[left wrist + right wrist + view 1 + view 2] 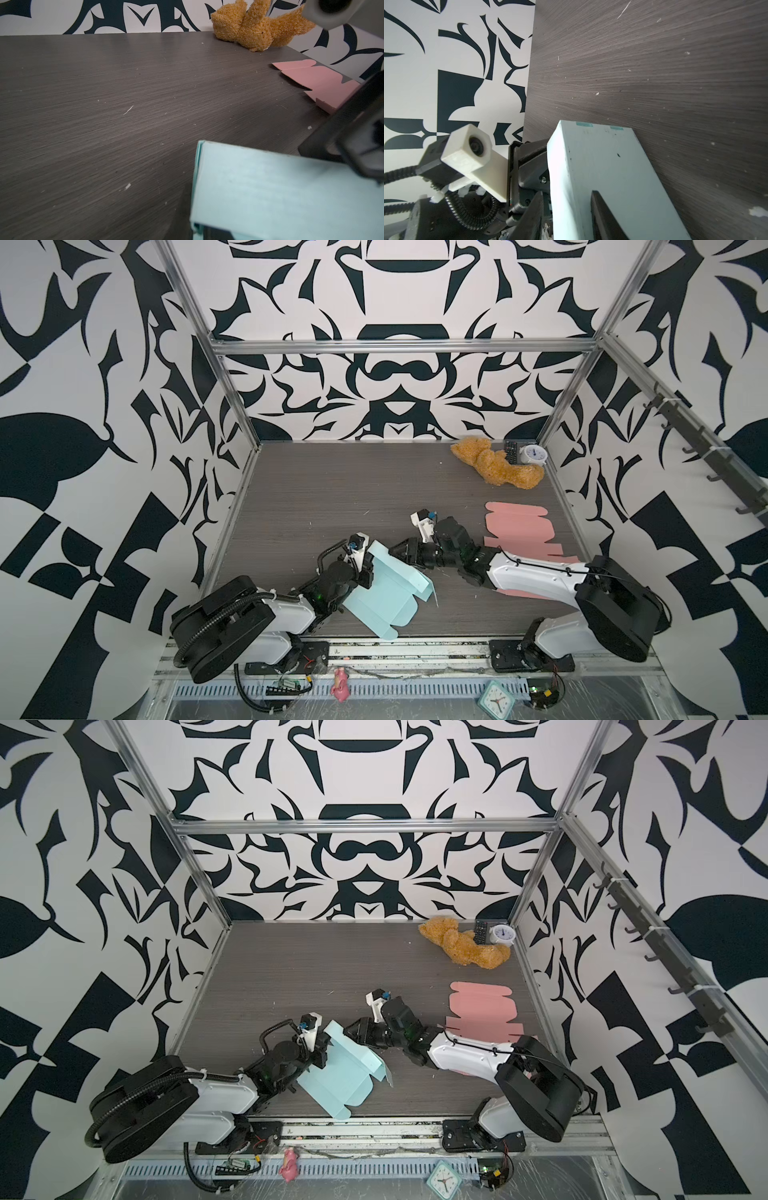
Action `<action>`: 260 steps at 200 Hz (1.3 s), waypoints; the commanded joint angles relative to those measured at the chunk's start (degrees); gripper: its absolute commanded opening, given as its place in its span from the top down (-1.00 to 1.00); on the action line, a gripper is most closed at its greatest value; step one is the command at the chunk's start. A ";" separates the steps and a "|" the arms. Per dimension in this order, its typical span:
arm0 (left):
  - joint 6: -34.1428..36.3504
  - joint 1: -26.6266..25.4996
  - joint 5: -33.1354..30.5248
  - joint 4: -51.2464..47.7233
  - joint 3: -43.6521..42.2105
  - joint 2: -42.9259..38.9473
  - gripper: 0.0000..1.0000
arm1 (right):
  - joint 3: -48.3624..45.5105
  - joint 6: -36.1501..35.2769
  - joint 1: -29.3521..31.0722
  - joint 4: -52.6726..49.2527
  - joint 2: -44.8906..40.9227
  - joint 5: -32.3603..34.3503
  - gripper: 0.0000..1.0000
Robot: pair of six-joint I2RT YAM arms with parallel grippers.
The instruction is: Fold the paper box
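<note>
Landmark: pink flat blank (515, 526), flat on table (332, 489); all places given rel. to it.
Task item: light-blue paper box (374, 597), left of the pink blank, nearer the front edge, well apart from it. Partly folded: base flat on table, one long wall raised, short flap bent at the wall's end toward the blank.
L gripper: left gripper (368, 568) against the raised wall, on the side away from the blank. Jaws nearly shut; wall pinched between them or not, can't tell.
R gripper: right gripper (405, 551) at the same wall, on the blank side. Its forearm lies over the blank's near part.
R wrist only: jaws apart, wall between them. One finger (604, 216) in front of the wall's broad face, the other past its edge. Pinching or not, can't tell. Left wrist cam (469, 149) shows just behind the wall.
L wrist only: wall edge is doubled, two layers, close to lens.
Top views: teddy bear (494, 464), remote (511, 452) and white clock (534, 455) beyond the blank. Pink toy (340, 691) and teal clock (495, 699) on the front rail, nearer than the blank.
</note>
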 commanded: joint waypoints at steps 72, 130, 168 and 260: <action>0.38 -0.56 -0.91 -1.54 2.69 1.76 0.68 | -0.27 -2.29 2.43 3.02 -1.73 -5.40 0.18; 1.36 -0.86 -0.09 1.52 2.51 3.98 0.68 | -0.72 -6.16 2.37 -2.18 -3.81 -1.70 0.10; 1.38 -0.99 -0.04 1.43 1.92 3.10 0.74 | 0.15 -9.32 2.37 -7.56 -5.35 0.47 0.11; -5.32 -1.39 -6.68 -24.28 6.95 -9.91 0.81 | 14.25 -28.36 2.38 -39.81 -16.17 15.34 0.10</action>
